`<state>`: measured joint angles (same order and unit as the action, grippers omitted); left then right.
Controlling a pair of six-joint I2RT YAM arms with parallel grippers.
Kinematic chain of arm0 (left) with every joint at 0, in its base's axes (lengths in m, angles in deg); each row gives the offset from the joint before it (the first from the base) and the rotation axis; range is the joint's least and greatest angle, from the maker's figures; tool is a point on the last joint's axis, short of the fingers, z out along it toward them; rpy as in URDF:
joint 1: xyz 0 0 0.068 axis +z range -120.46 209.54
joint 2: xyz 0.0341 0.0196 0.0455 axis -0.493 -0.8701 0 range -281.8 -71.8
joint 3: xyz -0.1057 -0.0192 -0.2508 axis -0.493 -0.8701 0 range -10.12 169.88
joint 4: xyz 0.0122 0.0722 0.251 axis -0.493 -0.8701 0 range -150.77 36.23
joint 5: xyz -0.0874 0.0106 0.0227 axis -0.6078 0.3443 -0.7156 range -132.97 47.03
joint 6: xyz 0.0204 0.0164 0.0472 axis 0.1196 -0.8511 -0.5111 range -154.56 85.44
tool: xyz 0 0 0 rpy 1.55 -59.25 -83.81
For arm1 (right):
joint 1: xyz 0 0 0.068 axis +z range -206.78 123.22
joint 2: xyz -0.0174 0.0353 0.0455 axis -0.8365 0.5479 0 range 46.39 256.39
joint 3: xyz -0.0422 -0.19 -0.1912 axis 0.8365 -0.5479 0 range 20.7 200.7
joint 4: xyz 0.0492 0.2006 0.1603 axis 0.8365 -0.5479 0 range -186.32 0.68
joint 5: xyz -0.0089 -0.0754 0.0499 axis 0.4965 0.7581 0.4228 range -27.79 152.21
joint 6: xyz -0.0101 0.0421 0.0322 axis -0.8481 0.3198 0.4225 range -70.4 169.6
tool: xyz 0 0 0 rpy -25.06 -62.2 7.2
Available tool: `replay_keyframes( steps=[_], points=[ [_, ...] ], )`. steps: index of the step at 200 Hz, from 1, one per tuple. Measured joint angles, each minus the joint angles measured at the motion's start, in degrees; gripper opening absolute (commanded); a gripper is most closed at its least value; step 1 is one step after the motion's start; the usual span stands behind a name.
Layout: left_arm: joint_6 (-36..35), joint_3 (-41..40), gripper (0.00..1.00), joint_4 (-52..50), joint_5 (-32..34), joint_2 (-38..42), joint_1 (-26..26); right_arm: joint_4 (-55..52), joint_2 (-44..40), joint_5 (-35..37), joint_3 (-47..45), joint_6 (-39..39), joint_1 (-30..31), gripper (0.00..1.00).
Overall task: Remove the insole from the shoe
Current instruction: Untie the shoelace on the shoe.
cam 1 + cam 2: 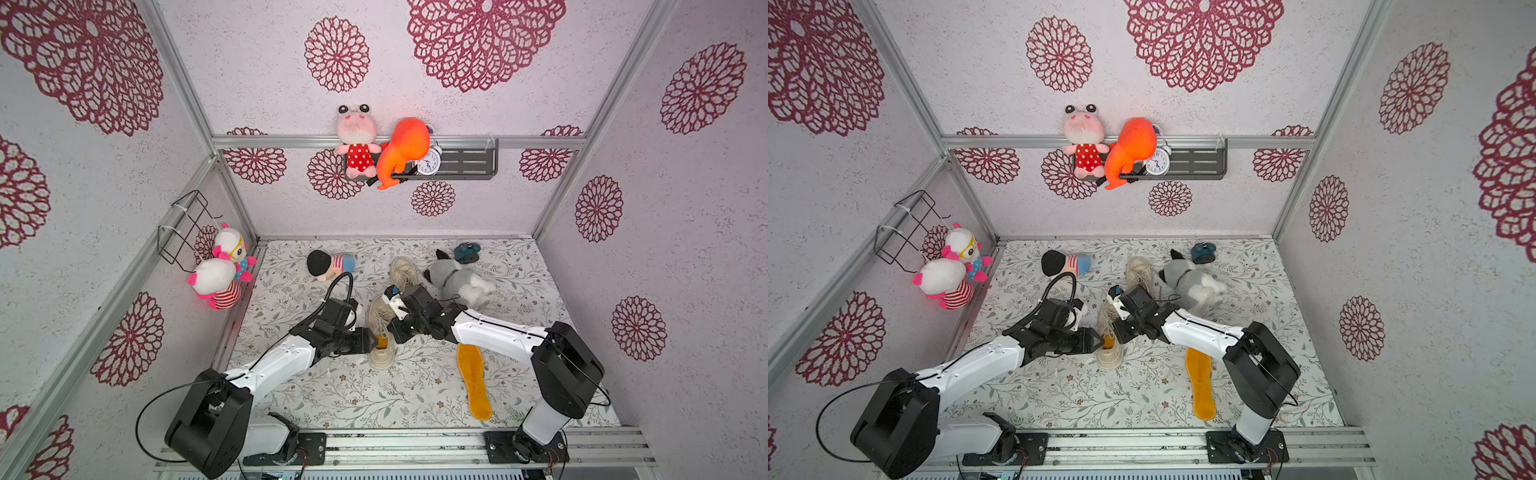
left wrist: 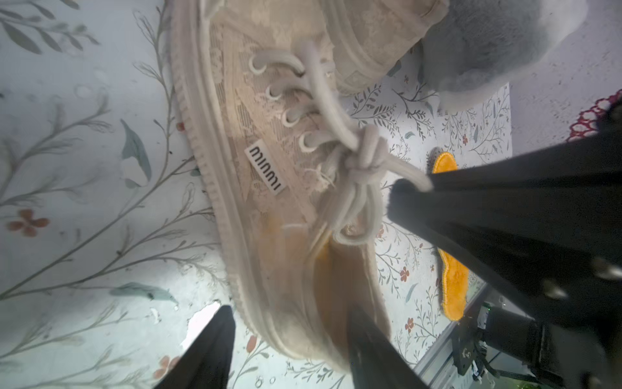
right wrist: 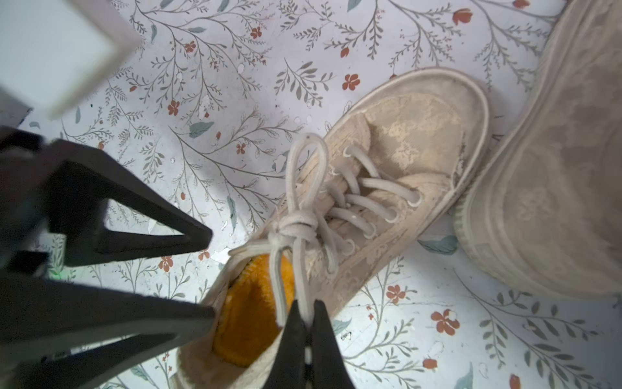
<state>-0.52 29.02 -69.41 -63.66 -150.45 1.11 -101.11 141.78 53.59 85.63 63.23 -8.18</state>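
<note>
Right end effector (image 3: 304, 311) pinched lace (image 3: 297, 266) shut. Left end effector (image 3: 211, 278), half open, was nearer; insole (image 3: 249, 323) lay just ahead, lengthwise in shoe (image 3: 420, 141).

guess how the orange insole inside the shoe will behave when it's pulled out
Probably floppy and light: the insole looks thin and fuzzy, like the loose insole lying flat on the table. It may drag on the shoe, whose opening is narrow under the lace.

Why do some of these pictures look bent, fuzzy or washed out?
Both top views: the wide lens splays the wall rails, and the orange toy glows overexposed. Left wrist view: the floral mat is hazy, the shoe label sharp. Right wrist view: the shoelace is crisp, a near white block blurred.
</note>
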Motion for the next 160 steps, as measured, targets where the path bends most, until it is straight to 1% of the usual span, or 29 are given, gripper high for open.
replay_keyframes(
  steps=[17,32,61,88,127,142,160],
  points=[
    [-0.2,0.1,0.29,1.2,-0.7,-2.2,0.0,-1.1,-1.7,0.9,0.6,0.0,0.0,0.0],
    [-0.7,0.6,0.22,1.9,-1.1,-3.4,0.0,-1.8,-3.5,1.4,1.1,0.0,0.1,0.0],
    [-1.4,1.3,0.14,2.1,-1.6,-5.1,0.0,-2.3,-7.5,2.8,2.7,0.0,0.2,0.0],
    [-1.5,1.3,0.13,2.1,-1.9,-5.4,0.1,-2.1,-9.9,4.2,5.6,0.0,0.2,0.0],
    [-1.9,1.3,0.14,2.1,-1.9,-5.4,0.1,-0.6,-10.1,5.6,9.2,-0.2,0.3,0.0],
    [-2.0,1.3,0.17,2.1,-1.9,-5.4,0.1,-0.3,-9.9,5.7,9.9,-0.6,0.3,0.0],
    [-2.3,1.3,0.25,2.1,-2.0,-5.2,0.1,0.4,-8.7,5.9,10.4,-0.7,0.3,0.0]
  ],
)
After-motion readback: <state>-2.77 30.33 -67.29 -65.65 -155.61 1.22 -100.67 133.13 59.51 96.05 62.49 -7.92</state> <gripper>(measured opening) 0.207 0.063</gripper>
